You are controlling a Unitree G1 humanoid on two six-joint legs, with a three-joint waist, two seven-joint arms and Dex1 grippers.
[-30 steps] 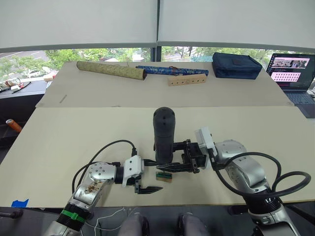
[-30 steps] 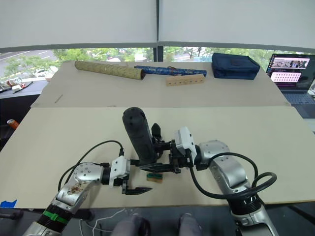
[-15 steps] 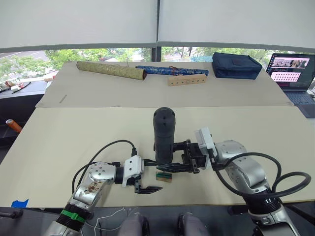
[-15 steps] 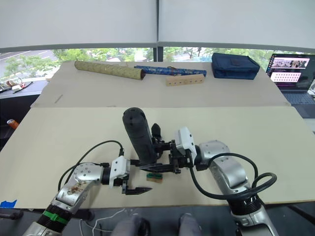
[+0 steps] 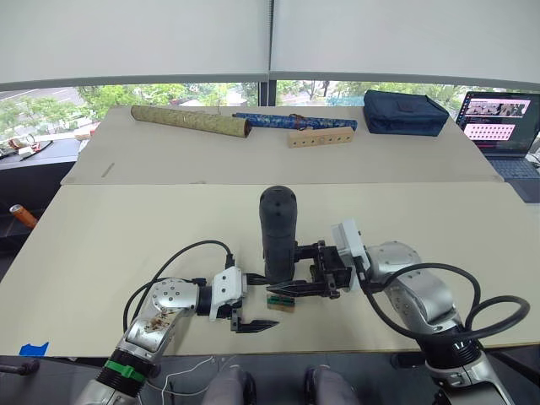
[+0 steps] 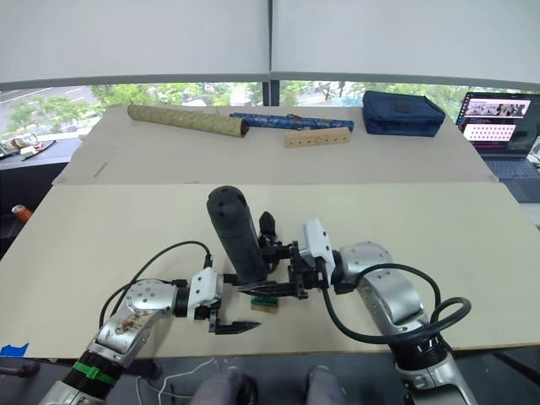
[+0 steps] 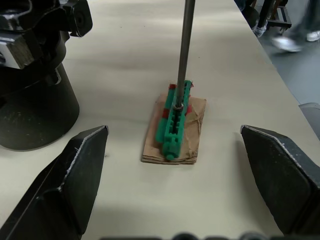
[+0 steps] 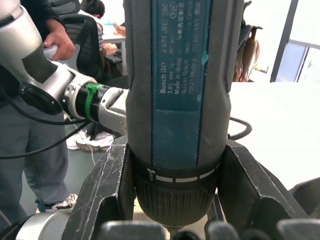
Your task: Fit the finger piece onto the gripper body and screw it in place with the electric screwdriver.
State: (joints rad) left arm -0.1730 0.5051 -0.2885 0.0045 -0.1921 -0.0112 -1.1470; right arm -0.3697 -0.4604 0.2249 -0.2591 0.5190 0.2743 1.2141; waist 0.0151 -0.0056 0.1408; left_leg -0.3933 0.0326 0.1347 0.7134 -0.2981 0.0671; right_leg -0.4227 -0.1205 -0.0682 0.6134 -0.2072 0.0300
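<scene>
The electric screwdriver [image 5: 278, 229], thick and black, stands nearly upright on the near table, and my right gripper [image 5: 285, 285] is shut on its lower collar [image 8: 175, 197]. Its thin metal bit [image 7: 186, 50] comes down onto a small green-and-tan block [image 7: 174, 127]. My left gripper [image 5: 263, 305] rests low on the table, open, one finger on each side of that block and touching nothing. The gripper body [image 7: 35, 105], black with a rounded base, sits just behind the screwdriver, its pointed finger [image 6: 268, 224] sticking up. I cannot pick out the finger piece.
On the far table lie a rolled patterned tube [image 5: 190, 121], a blue roll [image 5: 287, 121], a drilled wooden block [image 5: 319, 137] and a dark blue bag [image 5: 405, 112]. A laptop [image 5: 499, 122] stands at the right. The table's front edge [image 5: 337, 348] runs just below my grippers.
The screwdriver's top has leaned slightly to the left in my right gripper. My left gripper and the block have stayed put.
</scene>
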